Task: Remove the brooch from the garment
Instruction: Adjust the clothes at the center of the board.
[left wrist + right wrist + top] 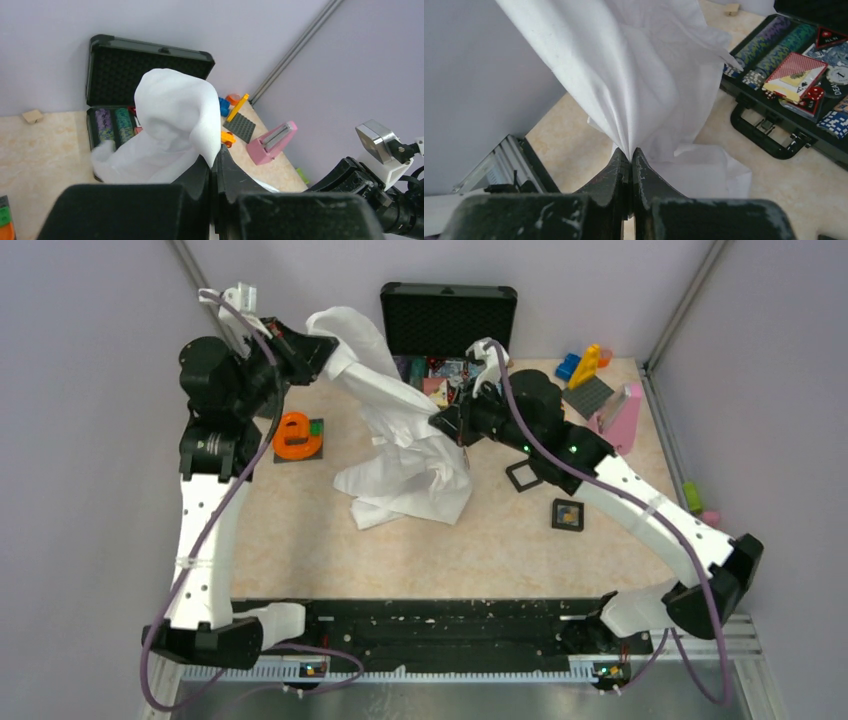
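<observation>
Garment [405, 455] strung between left claw [214, 161] and right claw [630, 153], both clamped on fabric.

Left arm [205, 530], right arm [650, 510]: white link shells, black joint housings. Purple cable [146, 665] along each. Green lights [571, 450] on right arm. Right gripper [630, 155] black, fingers [606, 187] scuffed white.

Matt, creased white cloth of shirt [405, 455]; smooth speckled tabletop [300, 540]; scuffed black plastic fingers [650, 184]; dimpled foam lining case [448, 320].
</observation>
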`<action>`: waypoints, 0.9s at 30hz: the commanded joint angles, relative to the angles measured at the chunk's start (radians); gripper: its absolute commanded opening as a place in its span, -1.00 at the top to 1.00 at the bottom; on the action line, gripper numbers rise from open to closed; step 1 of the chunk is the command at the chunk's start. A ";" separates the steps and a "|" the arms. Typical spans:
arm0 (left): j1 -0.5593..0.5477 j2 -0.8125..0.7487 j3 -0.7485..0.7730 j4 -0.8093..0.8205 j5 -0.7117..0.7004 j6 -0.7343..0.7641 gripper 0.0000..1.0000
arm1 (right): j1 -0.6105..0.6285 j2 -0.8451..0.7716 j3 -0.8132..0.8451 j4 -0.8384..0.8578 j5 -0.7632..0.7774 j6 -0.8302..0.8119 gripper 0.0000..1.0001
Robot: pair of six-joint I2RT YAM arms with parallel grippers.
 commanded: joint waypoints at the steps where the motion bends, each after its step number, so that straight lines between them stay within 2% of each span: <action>1: 0.001 -0.023 0.007 -0.065 0.019 0.014 1.00 | 0.045 -0.132 0.010 -0.145 0.064 -0.026 1.00; 6: -0.104 0.021 -0.032 -0.033 0.003 0.030 1.00 | 0.012 -0.175 0.010 -0.245 0.281 -0.016 1.00; 8: -0.159 0.084 -0.001 -0.014 -0.010 0.031 1.00 | -0.051 -0.154 0.062 -0.311 0.293 -0.006 1.00; 11: -0.199 0.227 0.166 -0.034 0.039 -0.007 1.00 | -0.070 -0.115 0.204 -0.394 0.342 -0.016 1.00; 14: -0.188 0.361 0.354 -0.089 0.132 -0.063 1.00 | -0.065 -0.062 0.347 -0.478 0.310 -0.027 1.00; 17: -0.161 0.372 0.394 -0.141 0.097 -0.045 1.00 | 0.027 -0.022 0.405 -0.511 0.345 -0.038 1.00; 19: -0.116 0.339 0.331 -0.169 0.078 -0.038 1.00 | 0.099 0.009 0.395 -0.495 0.357 -0.036 1.00; 24: 0.075 0.228 -0.064 -0.058 0.114 -0.093 1.00 | 0.254 0.169 0.310 -0.371 0.314 0.009 1.00; 27: 0.165 0.179 -0.251 -0.036 0.011 -0.054 1.00 | 0.318 0.305 0.320 -0.334 0.253 0.008 1.00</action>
